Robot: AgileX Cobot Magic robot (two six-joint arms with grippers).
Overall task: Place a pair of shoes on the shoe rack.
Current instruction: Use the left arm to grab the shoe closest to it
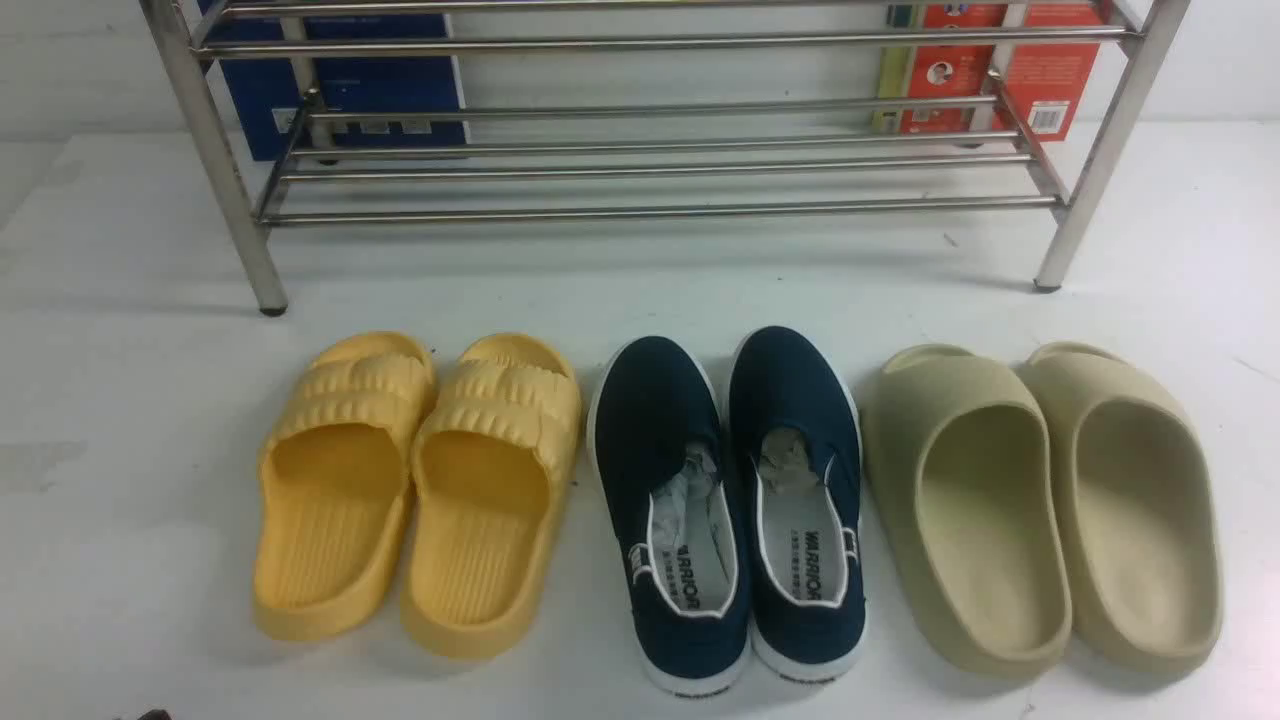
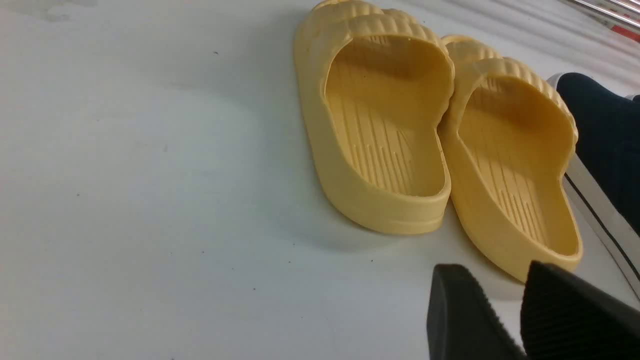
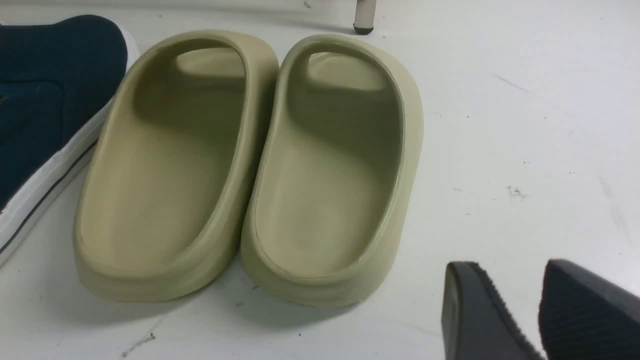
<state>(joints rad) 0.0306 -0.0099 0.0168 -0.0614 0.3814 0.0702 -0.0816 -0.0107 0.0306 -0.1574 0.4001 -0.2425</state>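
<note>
Navy canvas sneakers (image 1: 655, 420) are judged light, soft; the heel rim is best pinched; left gripper (image 2: 492, 280) and right gripper (image 3: 510, 275) are seen spread, empty

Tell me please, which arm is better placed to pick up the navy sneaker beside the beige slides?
Right, probably. Its wrist view shows that sneaker just past the beige slides, and the right gripper is open and empty.

The shoe rack (image 1: 640, 211) is cut off above and half hides a blue box (image 1: 380, 80).
</note>
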